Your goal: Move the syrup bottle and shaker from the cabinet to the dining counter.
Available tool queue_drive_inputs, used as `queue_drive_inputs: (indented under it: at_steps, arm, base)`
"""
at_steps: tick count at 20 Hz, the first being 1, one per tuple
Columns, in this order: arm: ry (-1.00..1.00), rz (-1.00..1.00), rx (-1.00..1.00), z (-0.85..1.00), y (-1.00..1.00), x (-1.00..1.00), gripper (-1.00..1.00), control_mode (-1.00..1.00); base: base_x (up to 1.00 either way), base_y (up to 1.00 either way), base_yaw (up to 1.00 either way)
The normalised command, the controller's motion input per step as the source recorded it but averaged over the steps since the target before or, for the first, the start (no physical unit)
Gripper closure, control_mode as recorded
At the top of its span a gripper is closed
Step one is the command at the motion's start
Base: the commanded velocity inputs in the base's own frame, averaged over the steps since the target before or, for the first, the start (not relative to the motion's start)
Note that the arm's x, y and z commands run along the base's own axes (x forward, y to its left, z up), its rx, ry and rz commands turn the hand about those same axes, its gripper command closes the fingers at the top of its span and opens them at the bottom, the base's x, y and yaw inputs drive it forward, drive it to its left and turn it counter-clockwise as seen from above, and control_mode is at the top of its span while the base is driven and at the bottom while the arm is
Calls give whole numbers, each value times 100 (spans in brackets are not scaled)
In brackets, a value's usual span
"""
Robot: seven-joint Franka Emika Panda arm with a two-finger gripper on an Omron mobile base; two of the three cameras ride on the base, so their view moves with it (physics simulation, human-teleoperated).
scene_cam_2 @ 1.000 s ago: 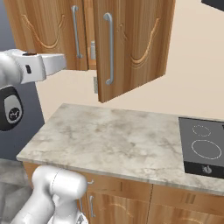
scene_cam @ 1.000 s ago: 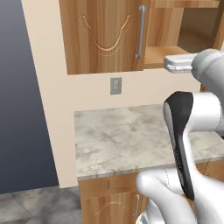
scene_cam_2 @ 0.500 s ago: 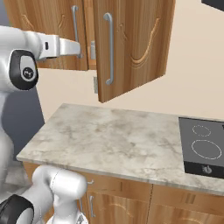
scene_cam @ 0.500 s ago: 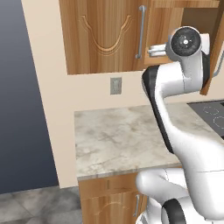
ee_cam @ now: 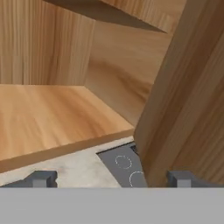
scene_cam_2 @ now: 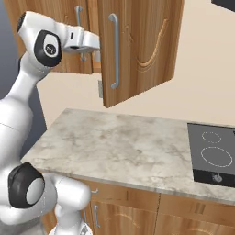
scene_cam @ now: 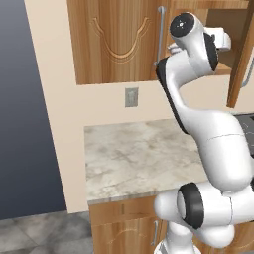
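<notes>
My gripper (ee_cam: 112, 179) is open, its two dark fingertips (ee_cam: 43, 178) far apart with nothing between them. It is raised at the mouth of the wall-hung cabinet (scene_cam: 116, 39), just before the wood shelf (ee_cam: 48, 118). The open right door (ee_cam: 188, 105) stands close on the hand's right. In the right base view that door (scene_cam_2: 142, 46) hangs open with its silver bar handle (scene_cam_2: 114, 50), and my hand (scene_cam_2: 85, 42) is just left of it. One of the syrup bottle and the shaker shows in part on the shelf; the other is out of view. The dining counter is also out of view.
Below the cabinet lies a marble worktop (scene_cam_2: 119, 147) along the wall, with a black cooktop (scene_cam_2: 213, 153) at its right end. The left cabinet door (scene_cam: 119, 34) is closed. A wall socket (scene_cam: 131, 96) sits under it. A dark opening (scene_cam: 25, 109) lies far left.
The arm has swung round and its hand has moved to the open cabinet, beside the open door. The jaws have stayed open.
</notes>
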Motion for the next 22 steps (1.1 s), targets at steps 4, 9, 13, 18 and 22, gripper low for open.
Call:
queue_drive_inputs:
  at_steps: [4,9,13,18,22]
  arm:
    - [5,-27,0,-1,-58,54,-100,-100]
    - [0,-26,0,0,-83,9,-100,-100]
    - [0,-21,0,0,-100,-6,-100,-100]
    - [-2,-14,0,0,-100,-18,-100,-100]
    - [-1,-8,0,0,-100,-10,-100,-100]
  base:
    - [0,0,0]
    - [0,0,0]
    - [0,0,0]
    - [0,0,0]
    - [0,0,0]
